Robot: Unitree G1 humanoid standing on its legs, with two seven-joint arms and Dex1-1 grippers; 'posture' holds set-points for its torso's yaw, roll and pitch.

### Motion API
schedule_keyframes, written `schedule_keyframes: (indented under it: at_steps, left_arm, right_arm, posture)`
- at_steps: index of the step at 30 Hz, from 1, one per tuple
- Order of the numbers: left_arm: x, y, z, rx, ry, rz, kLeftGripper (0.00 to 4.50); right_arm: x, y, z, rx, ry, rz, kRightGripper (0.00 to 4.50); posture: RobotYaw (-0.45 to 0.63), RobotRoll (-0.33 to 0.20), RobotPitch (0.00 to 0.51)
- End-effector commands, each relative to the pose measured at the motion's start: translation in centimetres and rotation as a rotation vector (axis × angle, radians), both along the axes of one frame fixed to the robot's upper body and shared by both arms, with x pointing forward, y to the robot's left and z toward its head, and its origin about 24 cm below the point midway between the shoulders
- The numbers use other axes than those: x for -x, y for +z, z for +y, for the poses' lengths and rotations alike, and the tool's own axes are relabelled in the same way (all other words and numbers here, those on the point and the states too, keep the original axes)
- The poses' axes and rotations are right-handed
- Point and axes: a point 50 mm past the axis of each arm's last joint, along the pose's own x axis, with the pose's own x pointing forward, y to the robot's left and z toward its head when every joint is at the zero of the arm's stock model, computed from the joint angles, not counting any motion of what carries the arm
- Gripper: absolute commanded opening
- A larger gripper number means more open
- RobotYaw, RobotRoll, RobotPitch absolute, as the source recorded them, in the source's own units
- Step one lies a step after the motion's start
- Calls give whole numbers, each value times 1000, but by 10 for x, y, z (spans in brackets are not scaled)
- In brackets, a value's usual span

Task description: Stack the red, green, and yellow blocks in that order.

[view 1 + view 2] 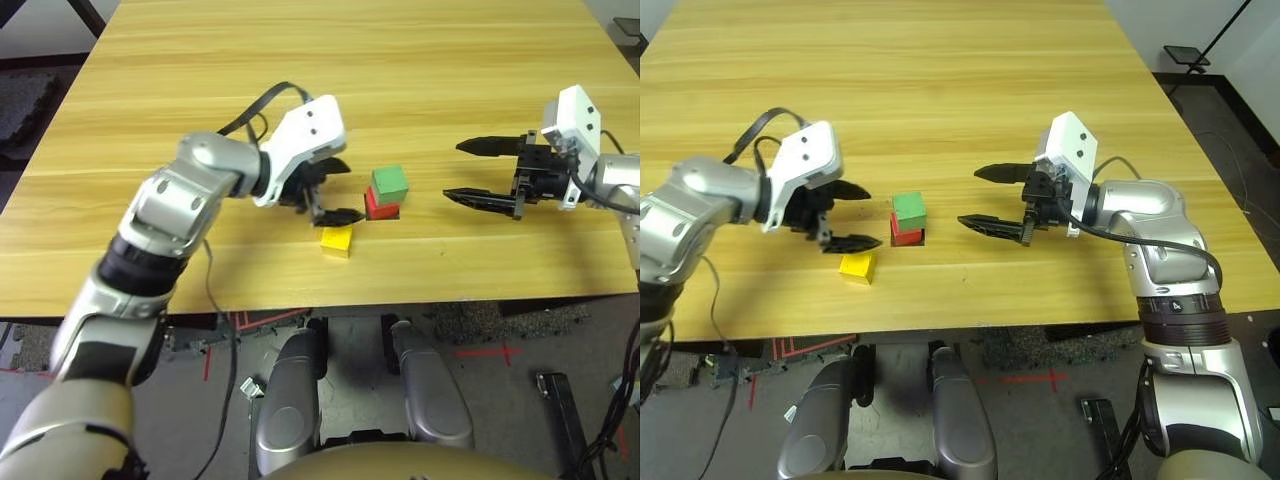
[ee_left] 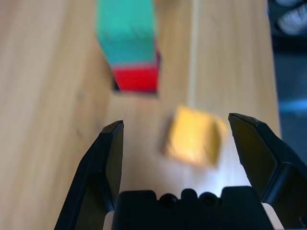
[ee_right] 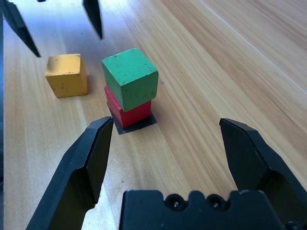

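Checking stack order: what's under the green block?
The red block sits directly under the green block, and under the red one lies a flat black patch on the table. Only the patch's edges show; the rest is covered.

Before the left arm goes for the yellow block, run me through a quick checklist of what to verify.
1. Green block sits on red block: ok, though turned slightly askew.
2. Yellow block lies free on the table, apart from the stack: ok.
3. Left gripper open: ok.
4. Left gripper lined up on the yellow block: ok, block shows between its fingers.
5. Right gripper open and apart from the stack: ok.
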Motion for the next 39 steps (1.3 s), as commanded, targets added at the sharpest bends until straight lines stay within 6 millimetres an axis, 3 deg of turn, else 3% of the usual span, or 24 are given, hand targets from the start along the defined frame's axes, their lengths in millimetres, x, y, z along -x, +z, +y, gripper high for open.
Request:
schedule_keyframes:
  at_steps: [1,8,18,39]
  left_arm:
    - [3,3,-2,66,-118,-99,4449]
    - [-7,-6,0,116,-237,-220,4449]
    - [-6,-27,14,42,-308,-122,4449]
    - [-21,-45,5,78,-278,-86,4449]
  right_arm:
    - [1,-1,1,0,9,7,4500]
    - [1,0,3,-5,19,8,4500]
    - [3,0,1,-5,2,7,4500]
    - [9,-1,1,-12,-10,5,4500]
  posture:
    - [261,75,240]
    - [254,65,247]
    - [233,65,239]
    - [207,62,250]
